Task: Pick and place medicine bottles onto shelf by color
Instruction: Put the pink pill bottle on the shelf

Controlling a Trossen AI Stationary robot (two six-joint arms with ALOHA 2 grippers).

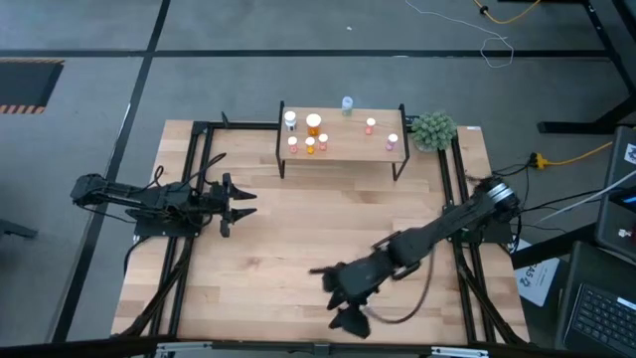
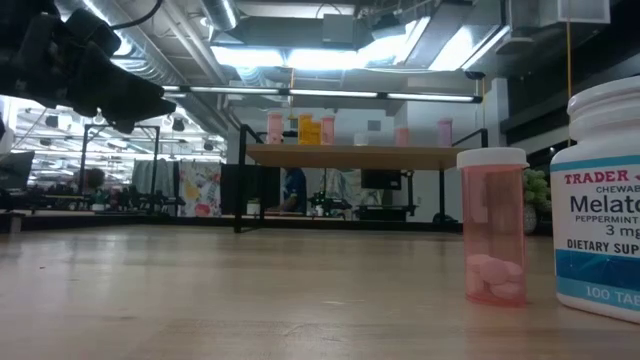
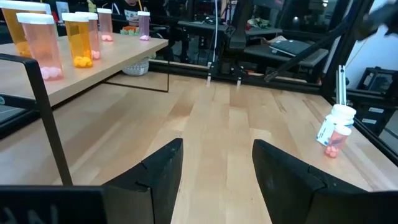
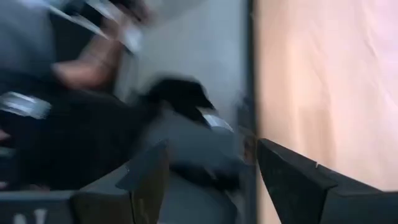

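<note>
The shelf [image 1: 343, 147] stands at the table's far middle on thin black legs. On it stand several small white-capped bottles, orange [image 1: 314, 123] toward its left and pink [image 1: 371, 125] toward its right. A pink bottle [image 2: 493, 225] and a larger white bottle [image 2: 600, 200] stand upright on the table near its front edge, also seen in the left wrist view as the pair [image 3: 334, 129]. My right gripper [image 1: 336, 298] hovers open above that spot and hides them from above. My left gripper [image 1: 246, 204] waits open at the table's left, pointing level toward the right.
A small green plant [image 1: 433, 129] sits by the shelf's right end. Black frame rails [image 1: 194, 199] run along the table's left and right sides. Bare wood lies between the two grippers and in front of the shelf. A cable [image 1: 417, 298] loops under the right arm.
</note>
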